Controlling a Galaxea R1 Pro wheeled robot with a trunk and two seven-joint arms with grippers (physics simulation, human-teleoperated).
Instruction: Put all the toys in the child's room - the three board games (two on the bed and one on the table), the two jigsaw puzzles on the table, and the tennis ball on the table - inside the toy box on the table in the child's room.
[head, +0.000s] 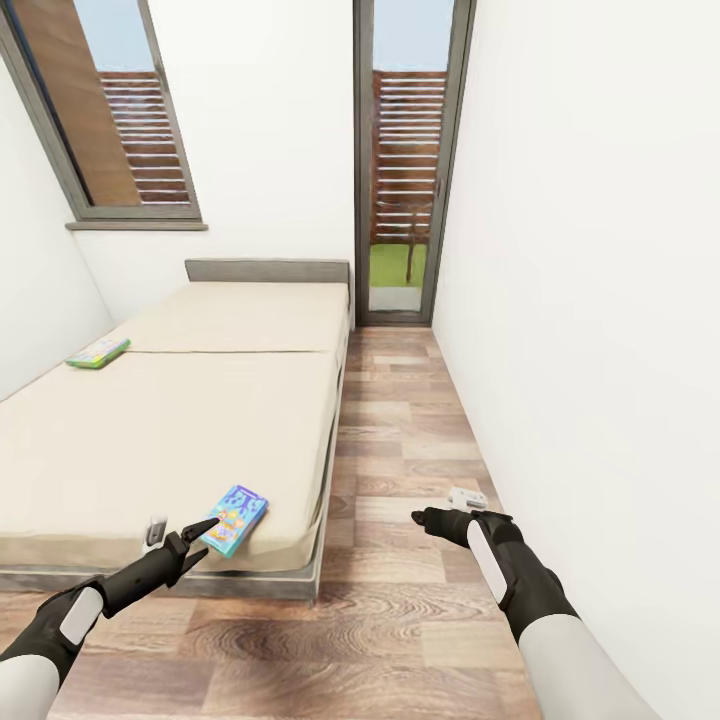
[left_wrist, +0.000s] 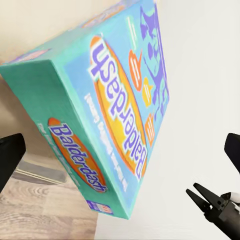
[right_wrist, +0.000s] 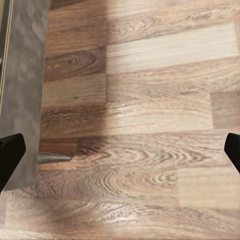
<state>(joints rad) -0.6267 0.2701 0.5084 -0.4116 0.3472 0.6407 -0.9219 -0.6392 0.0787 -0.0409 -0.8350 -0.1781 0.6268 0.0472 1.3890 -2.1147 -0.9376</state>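
1. Left gripper (head: 205, 527) at lower left of the head view, jaws spread, nothing held, tips right at the near end of the blue board game (head: 234, 519). Wrist view: black fingertips (left_wrist: 9, 159) at both side edges, teal box (left_wrist: 102, 107) between and ahead.
2. Right gripper (head: 432, 519) at lower right, hovering over the wood floor (head: 400, 440), empty, looks open.
3. Blue box lying flat on the bed (head: 150, 430), near its front corner, one end about at the edge.
4. Probably light, stiff cardboard, slick printed cover. Best bet: pinch across the thin overhanging edge, squarely, or likely to swivel.
5. Second game (head: 98, 352) way off at mid-left, near the wall.
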